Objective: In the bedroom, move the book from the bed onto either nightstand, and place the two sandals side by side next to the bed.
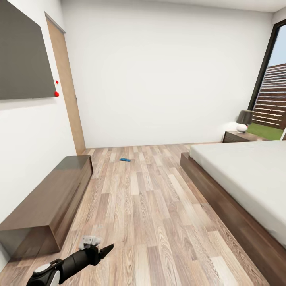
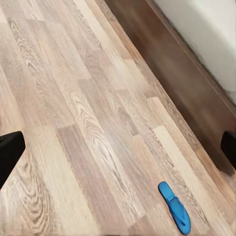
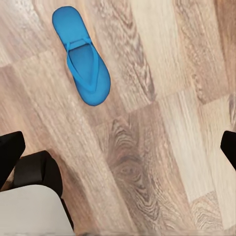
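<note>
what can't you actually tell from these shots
- Pale grey-white mattress on the dark-framed bed: head view's right edge cuts it off, so any book there is unseen.
- Flat bright blue sandal far across the plank floor: too small for detail.
- Left claw: seen side-on, opening unclear.
- Right claw's finger tips: cut by frame edges.

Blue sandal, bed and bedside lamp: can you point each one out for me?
blue sandal (image 3: 82, 59), right wrist view, on its strap.
bed (image 1: 246, 171), head view, on the mattress top.
bedside lamp (image 1: 244, 117), head view, on its black shade.
</note>
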